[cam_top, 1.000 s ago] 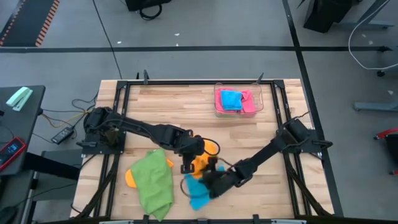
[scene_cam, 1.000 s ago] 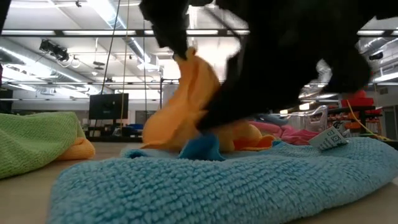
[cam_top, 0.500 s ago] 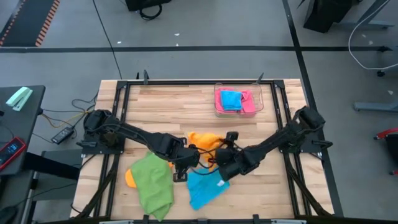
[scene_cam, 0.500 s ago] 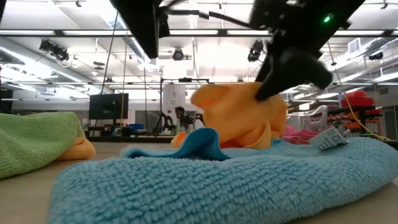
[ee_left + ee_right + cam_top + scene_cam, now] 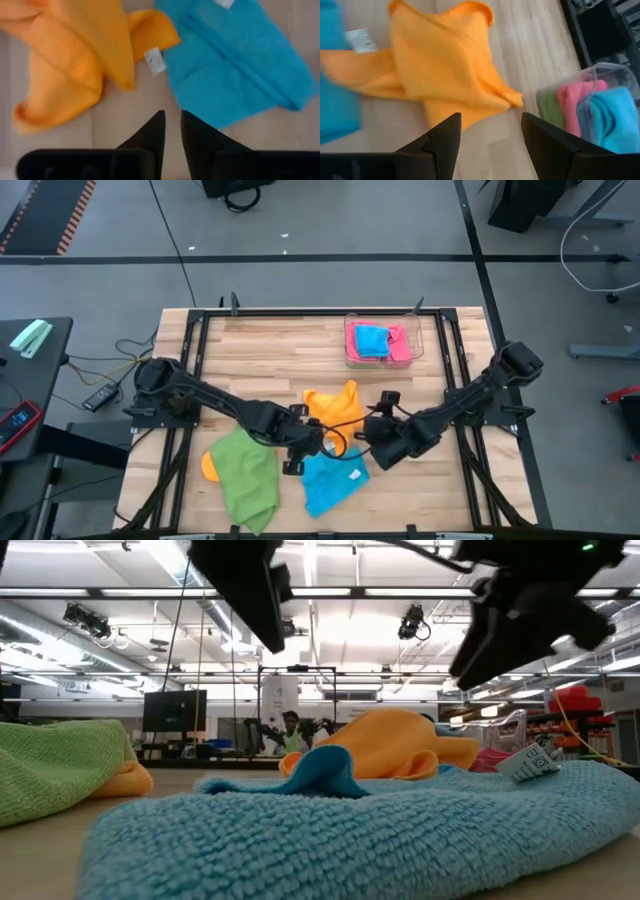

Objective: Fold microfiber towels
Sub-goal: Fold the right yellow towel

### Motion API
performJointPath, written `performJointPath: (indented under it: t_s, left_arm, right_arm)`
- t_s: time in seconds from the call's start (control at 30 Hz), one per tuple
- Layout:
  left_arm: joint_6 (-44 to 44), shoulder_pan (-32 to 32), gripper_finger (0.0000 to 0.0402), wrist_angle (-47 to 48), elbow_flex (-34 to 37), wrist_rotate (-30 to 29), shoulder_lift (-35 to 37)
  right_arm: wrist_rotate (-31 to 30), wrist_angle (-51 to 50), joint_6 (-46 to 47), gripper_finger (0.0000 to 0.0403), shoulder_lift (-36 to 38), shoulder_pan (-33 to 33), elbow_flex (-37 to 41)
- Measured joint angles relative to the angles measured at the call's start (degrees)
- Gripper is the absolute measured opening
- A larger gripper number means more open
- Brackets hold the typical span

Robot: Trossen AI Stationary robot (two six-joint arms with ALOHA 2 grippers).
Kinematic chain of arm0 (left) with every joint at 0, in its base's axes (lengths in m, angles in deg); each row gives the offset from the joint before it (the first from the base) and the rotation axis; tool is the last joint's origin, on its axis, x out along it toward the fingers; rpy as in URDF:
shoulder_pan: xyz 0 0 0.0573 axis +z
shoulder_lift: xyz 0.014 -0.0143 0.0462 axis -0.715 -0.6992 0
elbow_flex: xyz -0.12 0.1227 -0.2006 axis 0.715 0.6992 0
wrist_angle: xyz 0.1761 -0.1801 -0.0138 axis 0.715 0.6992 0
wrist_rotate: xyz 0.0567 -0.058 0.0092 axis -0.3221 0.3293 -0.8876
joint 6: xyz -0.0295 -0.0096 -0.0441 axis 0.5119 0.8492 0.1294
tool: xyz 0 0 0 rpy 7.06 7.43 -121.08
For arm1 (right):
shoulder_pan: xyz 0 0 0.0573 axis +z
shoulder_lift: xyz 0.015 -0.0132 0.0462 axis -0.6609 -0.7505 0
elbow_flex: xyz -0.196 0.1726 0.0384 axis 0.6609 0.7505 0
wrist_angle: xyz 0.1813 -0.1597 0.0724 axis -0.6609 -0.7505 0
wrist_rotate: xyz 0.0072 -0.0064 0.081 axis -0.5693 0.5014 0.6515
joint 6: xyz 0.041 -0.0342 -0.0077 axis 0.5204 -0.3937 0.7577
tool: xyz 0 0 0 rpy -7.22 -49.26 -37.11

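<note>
Now, nearest the front edge at 6 o'clock, the sky-blue towel (image 5: 331,481) lies flat, with the green towel (image 5: 247,477) at 8 o'clock. Just beyond, the orange towel (image 5: 334,407) has been let go and lies crumpled on the surface (image 5: 270,355). Above it, the left gripper (image 5: 302,448) has parted slightly; the right gripper (image 5: 372,432) hangs wide apart, holding nothing. Folding probably needs a fresh grasp. Farthest, at 1 o'clock, a tray (image 5: 412,340) holds folded towels.

1. Looked like a robotics lab / open workshop hall w/ grey floor (image 5: 320,280).
2. Wooden desk (image 5: 270,350) sat in a black metal frame, two arms mounted.
3. Long ceiling strip lights (image 5: 120,592), exposed rails overhead.
4. Monitor (image 5: 174,710), other rigs and a person (image 5: 291,730) in bkgd.
</note>
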Motion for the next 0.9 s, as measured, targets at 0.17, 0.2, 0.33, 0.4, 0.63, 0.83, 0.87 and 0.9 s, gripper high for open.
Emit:
performJointPath:
  t_s: [0.17,0.2,0.33,0.4,0.63,0.83,0.87,0.9]
  left_arm:
    - [-2.1,1.4,0.0116,-9.1,5.2,-0.9,-0.3]
    - [-4.5,1.8,0.0124,-10.2,6.1,-1.7,-0.3]
    - [-19.4,2.1,0.0146,-11.3,8.0,-5.8,-0.3]
    - [-29.5,1.9,0.0152,-12.5,9.3,-6.5,-0.3]
    - [-68.3,0.9,0.0153,-19.6,15.1,-8.6,-0.3]
    - [-92.3,-0.1,0.0150,-31.2,20.6,-15.2,-0.3]
    - [-95.4,-0.1,0.0150,-32.5,21.4,-15.7,-0.3]
    - [-98.3,-0.1,0.0151,-33.5,22.0,-15.9,-0.3]
  right_arm:
    - [-0.4,2.9,3.5,0.0217,2.4,2.7,2.7]
    - [-0.8,3.8,3.7,0.0217,2.7,3.1,3.3]
    - [-2.6,8.0,3.6,0.0217,3.0,4.3,4.6]
    - [-3.2,9.9,2.9,0.0217,3.0,4.4,5.0]
    - [-3.4,11.8,2.0,0.0217,2.9,4.4,6.1]
    - [-3.4,13.0,2.2,0.0217,2.9,4.4,6.6]
    - [-3.4,13.1,2.2,0.0217,2.9,4.4,6.6]
    - [-3.4,13.3,2.2,0.0217,2.9,4.4,6.6]
